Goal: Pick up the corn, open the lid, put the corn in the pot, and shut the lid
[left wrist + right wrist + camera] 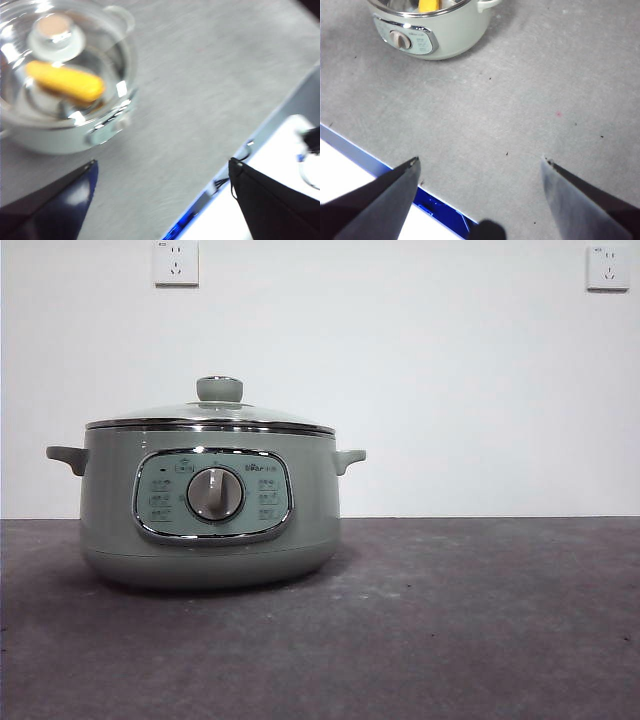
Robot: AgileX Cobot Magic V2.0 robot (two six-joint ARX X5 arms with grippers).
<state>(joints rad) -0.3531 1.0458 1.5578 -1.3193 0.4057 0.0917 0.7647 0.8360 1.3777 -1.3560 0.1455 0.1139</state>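
Pale sage-green electric pot stands on dark grey bench, left of centre. Clear glass lid with steel rim sits closed on pot; green knob on top. Small side handles, one left, one right. Chrome-framed control panel faces viewer, silver dial at middle. Plain white wall behind; two white sockets high up, one left, one far right.
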